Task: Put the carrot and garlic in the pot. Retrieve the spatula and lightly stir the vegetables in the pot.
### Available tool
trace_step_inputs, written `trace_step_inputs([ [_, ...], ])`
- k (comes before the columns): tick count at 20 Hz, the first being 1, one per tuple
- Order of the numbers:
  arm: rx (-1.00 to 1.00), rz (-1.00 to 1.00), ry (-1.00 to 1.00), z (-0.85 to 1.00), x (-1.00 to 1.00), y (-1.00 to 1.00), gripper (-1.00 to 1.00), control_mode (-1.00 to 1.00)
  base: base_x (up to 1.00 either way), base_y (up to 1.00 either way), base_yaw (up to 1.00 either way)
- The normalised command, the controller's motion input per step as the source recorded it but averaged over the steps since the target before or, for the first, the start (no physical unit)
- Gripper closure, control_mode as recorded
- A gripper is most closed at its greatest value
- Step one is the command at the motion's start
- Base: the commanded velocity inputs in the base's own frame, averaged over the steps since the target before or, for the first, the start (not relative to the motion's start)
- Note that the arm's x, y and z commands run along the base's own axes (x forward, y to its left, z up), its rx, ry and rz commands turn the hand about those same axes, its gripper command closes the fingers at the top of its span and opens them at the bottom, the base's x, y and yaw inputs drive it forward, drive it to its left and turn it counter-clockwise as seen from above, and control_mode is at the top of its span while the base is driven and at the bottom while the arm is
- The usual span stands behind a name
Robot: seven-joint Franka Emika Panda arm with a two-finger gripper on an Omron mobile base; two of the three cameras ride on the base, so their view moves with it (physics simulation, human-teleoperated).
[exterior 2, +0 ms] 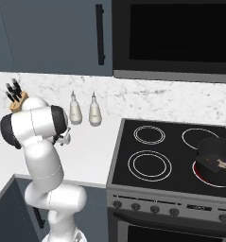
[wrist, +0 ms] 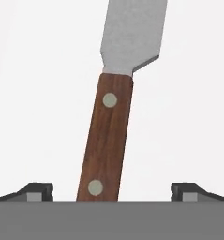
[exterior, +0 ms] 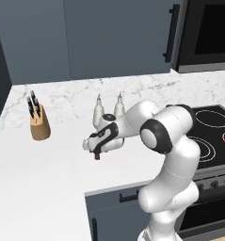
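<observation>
Gripper low over the spatula, jaws spread wide, nothing held

The white counter (exterior: 48, 179) has loads of free room around the gripper (wrist: 111, 190), front edge close below it. Way off to the right on the stove (exterior 2: 166, 156), the pot (exterior 2: 217, 158) has the garlic (exterior 2: 223, 164) in it, plus something orange I can't make out. The two white bottles (exterior: 108, 112) sit just behind the hand, knife block (exterior: 39, 123) further left. The spatula (wrist: 114, 108) lies flat between the fingertips (wrist: 38, 190), handle nearest.
</observation>
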Motion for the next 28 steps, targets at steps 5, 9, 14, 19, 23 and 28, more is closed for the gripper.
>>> trace_step_inputs([
  [5,0.00,-0.09,0.02,-0.29,-0.10,0.00,1.00,-1.00,0.00,0.00,0.00],
  [9,-0.01,-0.01,0.09,-0.11,-0.03,-0.01,1.00,-1.00,0.00,0.00,0.00],
  [14,-0.03,0.03,0.00,0.18,-0.35,-0.13,1.00,-1.00,0.00,0.00,0.00],
  [19,-0.09,0.15,-0.04,0.95,-0.85,-0.17,1.00,-1.00,0.00,0.00,0.00],
  [23,-0.06,0.16,0.00,1.00,-0.74,0.00,1.00,-1.00,0.00,0.00,0.00],
  [28,-0.05,0.08,0.00,1.00,-0.43,-0.06,1.00,-1.00,0.00,0.00,0.00],
])
